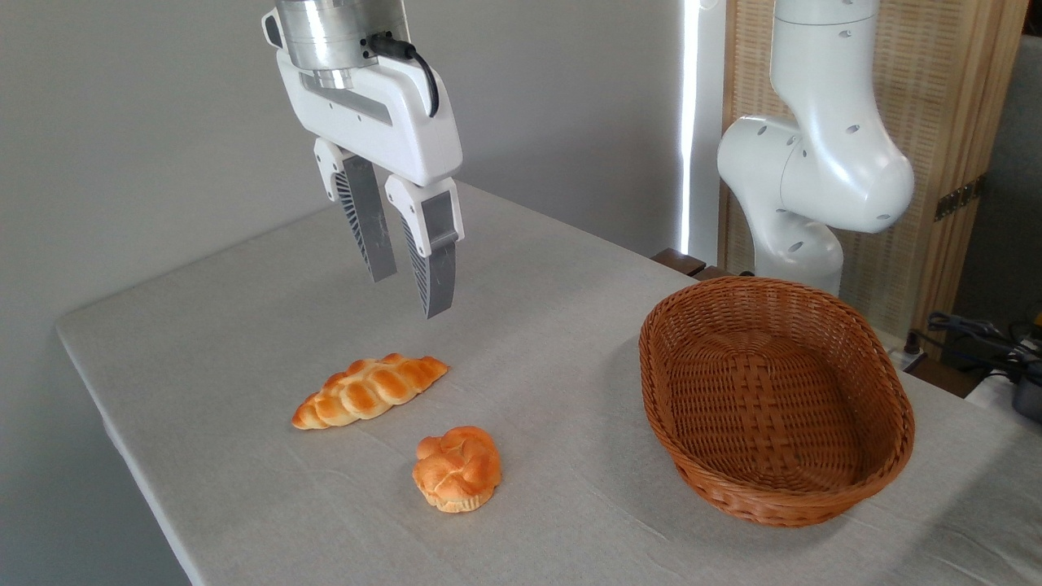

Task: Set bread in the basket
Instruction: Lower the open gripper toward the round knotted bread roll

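- desk (203, 358) is covered in a plain pale grey cloth and fills most of the shot; grey wall behind it
- the hand (409, 286) hangs up in the air over the left-centre of the desk, pointing down; its two ribbed grey fingers (364, 220) are spread fully open with a clear gap between them, nothing in there
- below the hand, a bit to the left, is the long braided loaf (370, 390) lying at a slant on the cloth; hand is well above it, not touching
- the bread (457, 470), the little knotted bun, sits just in front of the loaf's right end, near it but apart; flat on the desk, glossy orange top, paler base
- the basket (887, 415) is off to the right, well apart from the bread; oval reddish-brown wicker, upright
- the white arm (822, 163) rises behind the basket, in front of a wooden screen (961, 106); some cables (985, 334) at the far right edge
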Tool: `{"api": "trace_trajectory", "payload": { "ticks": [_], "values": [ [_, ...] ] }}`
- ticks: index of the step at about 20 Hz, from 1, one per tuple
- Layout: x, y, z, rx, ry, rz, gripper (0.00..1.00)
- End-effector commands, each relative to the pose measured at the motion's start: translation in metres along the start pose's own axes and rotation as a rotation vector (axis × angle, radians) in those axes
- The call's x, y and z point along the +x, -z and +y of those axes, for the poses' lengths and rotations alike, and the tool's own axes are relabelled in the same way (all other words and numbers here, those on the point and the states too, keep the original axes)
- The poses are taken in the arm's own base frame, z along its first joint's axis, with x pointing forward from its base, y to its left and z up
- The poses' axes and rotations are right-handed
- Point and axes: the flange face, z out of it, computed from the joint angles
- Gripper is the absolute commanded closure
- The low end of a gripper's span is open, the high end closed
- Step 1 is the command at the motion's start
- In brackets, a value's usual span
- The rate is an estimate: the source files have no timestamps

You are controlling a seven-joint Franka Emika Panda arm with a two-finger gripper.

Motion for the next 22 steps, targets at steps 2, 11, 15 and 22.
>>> {"api": "trace_trajectory", "payload": {
  "ticks": [2, 11, 15, 22],
  "values": [
    [-0.011, 0.002, -0.003, -0.016, 0.026, -0.018, 0.00],
    [-0.010, -0.001, -0.002, -0.019, 0.032, -0.022, 0.00],
    [-0.009, -0.012, 0.010, -0.018, 0.009, -0.021, 0.00],
    [-0.009, -0.055, 0.020, 0.054, 0.021, 0.134, 0.00]
  ]
}}
